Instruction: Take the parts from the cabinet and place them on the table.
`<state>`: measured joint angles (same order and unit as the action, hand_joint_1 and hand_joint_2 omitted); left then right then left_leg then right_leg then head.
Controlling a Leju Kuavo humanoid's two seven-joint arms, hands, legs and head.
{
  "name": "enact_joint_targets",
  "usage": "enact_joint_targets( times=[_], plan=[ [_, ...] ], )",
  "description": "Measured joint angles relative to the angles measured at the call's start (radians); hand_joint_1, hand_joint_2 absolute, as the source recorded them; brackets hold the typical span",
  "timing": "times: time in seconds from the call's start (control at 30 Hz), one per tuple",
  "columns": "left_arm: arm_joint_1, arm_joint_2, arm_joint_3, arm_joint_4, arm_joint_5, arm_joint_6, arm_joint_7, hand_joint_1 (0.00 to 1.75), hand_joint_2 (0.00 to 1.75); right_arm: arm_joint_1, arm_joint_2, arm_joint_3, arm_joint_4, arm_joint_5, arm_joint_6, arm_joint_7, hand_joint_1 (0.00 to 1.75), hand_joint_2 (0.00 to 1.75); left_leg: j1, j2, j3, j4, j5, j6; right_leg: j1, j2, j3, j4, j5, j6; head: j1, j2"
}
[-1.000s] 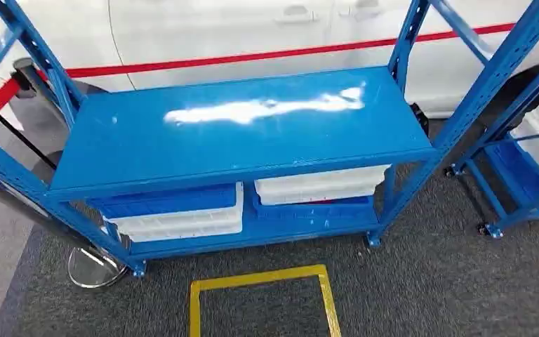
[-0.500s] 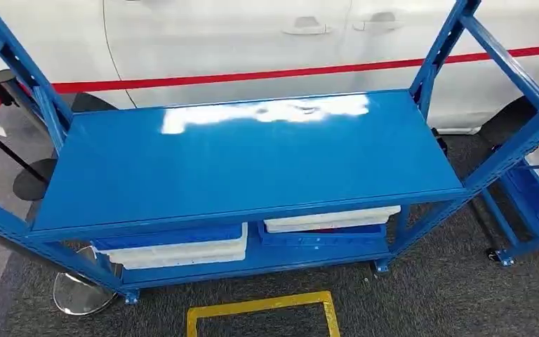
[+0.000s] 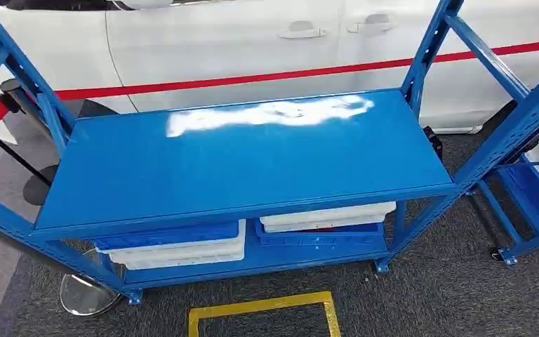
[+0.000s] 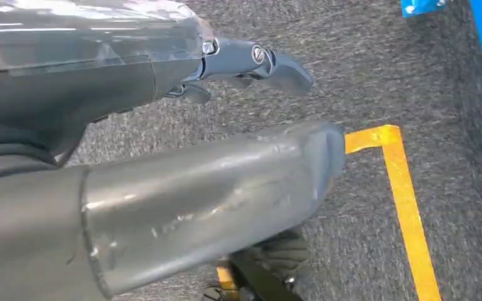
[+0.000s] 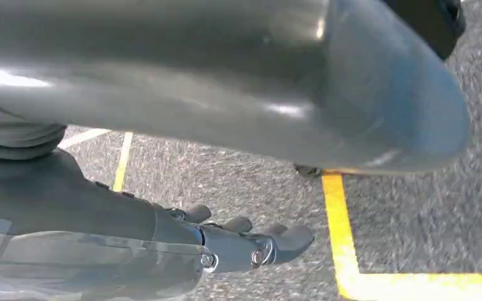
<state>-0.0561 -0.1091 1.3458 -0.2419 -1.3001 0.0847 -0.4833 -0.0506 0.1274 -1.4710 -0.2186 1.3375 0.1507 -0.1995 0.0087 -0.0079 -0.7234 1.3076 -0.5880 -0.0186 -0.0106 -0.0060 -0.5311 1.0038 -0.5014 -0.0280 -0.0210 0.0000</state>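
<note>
Both arms hang at the robot's sides, left hand [image 4: 251, 63] and right hand [image 5: 238, 241] with fingers loosely apart, holding nothing. Stacked trays [image 3: 175, 242] (parts unseen) sit low in the cabinet [image 3: 245, 161]; reaching under risks striking the shelf edge.

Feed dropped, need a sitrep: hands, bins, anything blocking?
Left hand and right hand open, hanging over carpet. Bins on rack's lower shelf, untouched. Top shelf overhangs them; nothing else in the way.
</note>
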Motion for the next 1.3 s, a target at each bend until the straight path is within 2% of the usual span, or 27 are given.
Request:
enact_joint_targets(
  times=[0.03, 0.07, 0.13, 0.17, 0.2, 0.3, 0.37, 0.4, 0.47, 0.5, 0.53, 0.6, 0.67, 0.7, 0.8, 0.83, 0.87, 0.9, 0.97, 1.03, 1.07, 1.13, 1.17, 1.2, 1.23, 1.27, 1.3],
  plan=[
    [0.001, 0.000, 0.000, 0.000, 0.000, 0.000, -0.002, 0.00, 0.00, 0.001, 0.000, 0.000, 0.000, 0.000, 0.000, 0.000, 0.00, 0.00, 0.004, 0.001, 0.001, 0.028, -0.003, -0.005, -0.001, -0.001, -0.005, 0.001, 0.002, 0.003, -0.001, 0.000],
    [0.001, 0.000, 0.000, 0.000, 0.000, 0.000, -0.002, 0.00, 0.00, 0.001, 0.000, 0.000, 0.000, 0.000, 0.000, 0.000, 0.00, 0.00, 0.008, 0.002, 0.028, 0.001, 0.016, -0.009, -0.002, -0.002, -0.008, 0.003, 0.004, 0.006, 0.000, 0.000],
    [0.000, 0.001, 0.000, 0.000, 0.000, 0.001, -0.001, 0.00, 0.00, 0.001, 0.001, 0.000, 0.000, 0.000, 0.000, 0.000, 0.00, 0.00, 0.015, 0.003, 0.144, -0.168, 0.085, -0.014, -0.006, -0.002, -0.010, 0.012, 0.007, 0.013, 0.000, 0.000],
    [-0.002, 0.002, 0.000, 0.000, -0.001, 0.002, 0.001, 0.00, 0.00, 0.000, 0.002, 0.000, 0.000, 0.000, 0.000, 0.000, 0.00, 0.00, 0.018, 0.004, 0.198, -0.263, 0.091, -0.014, -0.008, -0.002, -0.012, 0.019, 0.005, 0.017, -0.001, 0.000],
    [-0.004, 0.002, -0.001, 0.000, -0.002, 0.002, 0.003, 0.00, 0.00, -0.001, 0.001, 0.000, 0.000, 0.000, 0.000, 0.000, 0.00, 0.00, 0.008, 0.001, 0.212, -0.273, 0.076, -0.005, -0.006, -0.002, -0.018, 0.021, 0.005, 0.025, -0.002, 0.000],
    [-0.003, 0.003, 0.000, 0.000, 0.002, 0.002, 0.004, 0.00, 0.00, -0.003, 0.002, 0.000, 0.000, 0.000, 0.000, -0.002, 0.00, 0.00, 0.002, 0.000, 0.199, -0.278, 0.079, 0.019, -0.004, 0.000, -0.013, 0.018, 0.011, 0.045, 0.002, 0.000],
    [-0.003, 0.003, 0.000, 0.000, 0.003, 0.002, 0.005, 0.00, 0.00, -0.002, 0.001, 0.000, 0.000, 0.000, 0.000, -0.003, 0.00, 0.00, 0.012, 0.004, 0.205, -0.294, 0.093, 0.040, -0.008, 0.002, -0.015, 0.030, 0.002, 0.057, 0.002, 0.000],
    [-0.003, 0.003, 0.000, 0.000, 0.005, 0.003, 0.006, 0.00, 0.00, -0.002, 0.001, 0.000, 0.000, 0.000, 0.000, -0.003, 0.00, 0.00, 0.011, 0.003, 0.203, -0.297, 0.097, 0.046, -0.007, 0.002, -0.034, 0.067, -0.032, 0.059, 0.005, 0.000],
    [-0.002, 0.003, 0.000, 0.000, 0.004, 0.011, 0.010, 0.00, 0.00, -0.002, 0.002, 0.000, 0.000, 0.001, 0.001, -0.003, 0.00, 0.00, 0.008, 0.007, 0.194, -0.295, 0.105, 0.054, -0.008, 0.003, -0.101, 0.213, -0.116, 0.065, 0.009, 0.000],
    [-0.001, 0.003, -0.001, 0.000, 0.000, 0.016, 0.012, 0.00, 0.00, -0.001, 0.002, 0.000, 0.000, 0.001, 0.001, -0.003, 0.00, 0.00, 0.006, 0.007, 0.190, -0.294, 0.106, 0.056, -0.008, 0.003, -0.135, 0.287, -0.145, 0.067, 0.008, 0.000],
    [-0.001, 0.003, -0.001, 0.000, -0.001, 0.021, 0.012, 0.00, 0.00, -0.001, 0.002, 0.000, 0.000, 0.001, 0.001, -0.003, 0.00, 0.00, 0.004, 0.007, 0.187, -0.293, 0.107, 0.056, -0.008, 0.003, -0.149, 0.318, -0.147, 0.067, 0.008, 0.000],
    [-0.001, 0.003, -0.001, 0.000, 0.000, 0.023, 0.012, 0.00, 0.00, 0.000, 0.002, 0.000, 0.000, 0.001, 0.001, -0.003, 0.00, 0.00, 0.001, 0.006, 0.187, -0.291, 0.106, 0.055, -0.007, 0.003, -0.112, 0.244, -0.081, 0.061, 0.009, 0.000],
    [-0.001, 0.003, 0.000, 0.000, 0.001, 0.024, 0.012, 0.00, 0.00, 0.000, 0.001, 0.000, 0.000, 0.001, 0.001, -0.003, 0.00, 0.00, 0.000, 0.004, 0.191, -0.291, 0.105, 0.053, -0.002, 0.004, -0.025, 0.072, 0.004, 0.046, 0.010, 0.000],
    [-0.001, 0.001, 0.000, 0.000, 0.002, 0.024, 0.013, 0.00, 0.00, -0.001, -0.001, 0.000, 0.000, 0.001, 0.001, -0.004, 0.00, 0.00, -0.003, 0.005, 0.189, -0.290, 0.104, 0.049, 0.003, 0.004, -0.002, 0.021, 0.000, 0.035, 0.010, 0.000],
    [-0.002, 0.002, 0.000, 0.000, 0.002, 0.028, 0.019, 0.00, 0.00, -0.002, 0.000, 0.000, 0.000, 0.003, 0.002, -0.005, 0.00, 0.00, -0.003, 0.004, 0.186, -0.293, 0.109, 0.028, 0.009, 0.004, -0.008, 0.014, 0.005, 0.032, 0.009, 0.000],
    [-0.002, 0.002, 0.000, 0.000, 0.002, 0.029, 0.021, 0.00, 0.00, -0.002, 0.000, 0.000, 0.000, 0.003, 0.002, -0.005, 0.00, 0.00, -0.004, 0.004, 0.189, -0.296, 0.111, 0.023, 0.007, 0.004, -0.008, 0.008, 0.009, 0.027, 0.010, 0.000],
    [-0.002, 0.002, 0.000, 0.000, 0.002, 0.031, 0.023, 0.00, 0.00, -0.002, 0.002, 0.000, 0.000, 0.003, 0.002, -0.005, 0.00, 0.00, -0.005, 0.004, 0.184, -0.288, 0.103, 0.017, -0.008, 0.001, -0.003, -0.005, 0.019, 0.017, 0.009, 0.000],
    [-0.001, 0.000, 0.000, 0.000, 0.001, 0.034, 0.027, 0.00, 0.00, -0.002, 0.002, 0.000, 0.000, 0.003, 0.003, -0.006, 0.00, 1.75, -0.005, 0.005, 0.173, -0.259, 0.078, 0.013, -0.005, 0.000, -0.002, -0.009, 0.021, 0.013, 0.006, 0.000],
    [-0.002, 0.002, 0.000, 0.000, 0.001, 0.054, 0.034, 0.00, 0.00, -0.002, 0.002, 0.000, 0.000, 0.003, 0.009, -0.007, 0.00, 1.75, 0.000, 0.005, 0.107, -0.114, -0.006, 0.006, -0.003, -0.002, -0.006, -0.008, 0.022, 0.010, 0.002, 0.000],
    [0.000, 0.002, 0.000, 0.000, 0.000, 0.083, 0.037, 0.00, 0.00, -0.001, 0.002, -0.001, 0.000, 0.000, 0.009, -0.008, 0.00, 1.75, 0.002, 0.005, 0.052, 0.007, -0.044, 0.001, -0.002, -0.003, -0.010, -0.005, 0.022, 0.010, 0.002, 0.000],
    [0.001, 0.002, 0.000, 0.000, 0.000, 0.092, 0.041, 0.00, 0.00, -0.001, 0.002, -0.002, 0.000, -0.002, 0.009, -0.008, 0.00, 1.75, 0.003, 0.005, 0.053, 0.006, -0.028, 0.000, -0.002, -0.003, -0.010, -0.003, 0.022, 0.010, 0.002, 0.000],
    [0.000, 0.002, 0.000, 0.000, 0.000, 0.112, 0.047, 0.00, 0.00, -0.002, 0.003, -0.002, 0.000, -0.003, 0.009, -0.010, 0.00, 1.75, 0.007, 0.006, 0.118, -0.129, 0.058, -0.001, -0.003, -0.002, -0.008, 0.002, 0.019, 0.014, 0.002, 0.000],
    [-0.001, 0.002, 0.000, 0.000, 0.000, 0.117, 0.049, 0.00, 1.75, -0.002, 0.004, -0.002, 0.000, -0.003, 0.009, -0.010, 0.00, 1.75, 0.009, 0.006, 0.164, -0.220, 0.100, -0.002, -0.004, -0.001, -0.008, 0.008, 0.015, 0.017, 0.002, 0.000],
    [-0.002, -0.003, 0.000, 0.000, 0.000, 0.118, 0.051, 0.00, 1.75, -0.002, 0.001, -0.002, 0.000, -0.002, 0.007, -0.010, 0.00, 1.75, 0.015, 0.004, 0.188, -0.273, 0.088, -0.011, 0.001, -0.001, -0.012, 0.015, 0.010, 0.020, 0.000, 0.000],
    [-0.004, -0.005, 0.000, 0.000, 0.002, 0.119, 0.052, 0.00, 1.75, -0.004, 0.000, -0.002, 0.000, 0.000, 0.000, -0.010, 0.00, 1.75, 0.016, -0.003, 0.186, -0.279, 0.100, -0.002, 0.010, 0.002, -0.019, 0.032, -0.001, 0.021, -0.001, 0.000],
    [-0.004, -0.005, 0.000, 0.000, 0.004, 0.120, 0.055, 0.00, 1.75, -0.004, 0.000, -0.001, -0.001, -0.002, -0.003, -0.015, 0.00, 0.00, 0.014, -0.001, 0.185, -0.274, 0.087, 0.014, 0.010, 0.003, -0.021, 0.030, 0.005, 0.017, 0.008, 0.000],
    [-0.003, -0.006, 0.000, 0.000, 0.009, 0.123, 0.055, 0.00, 1.75, -0.004, 0.000, -0.002, -0.001, -0.008, -0.007, -0.019, 0.00, 0.00, 0.012, 0.000, 0.183, -0.274, 0.092, 0.011, 0.013, 0.004, -0.021, 0.028, 0.005, 0.020, 0.010, 0.000]
  ],
)
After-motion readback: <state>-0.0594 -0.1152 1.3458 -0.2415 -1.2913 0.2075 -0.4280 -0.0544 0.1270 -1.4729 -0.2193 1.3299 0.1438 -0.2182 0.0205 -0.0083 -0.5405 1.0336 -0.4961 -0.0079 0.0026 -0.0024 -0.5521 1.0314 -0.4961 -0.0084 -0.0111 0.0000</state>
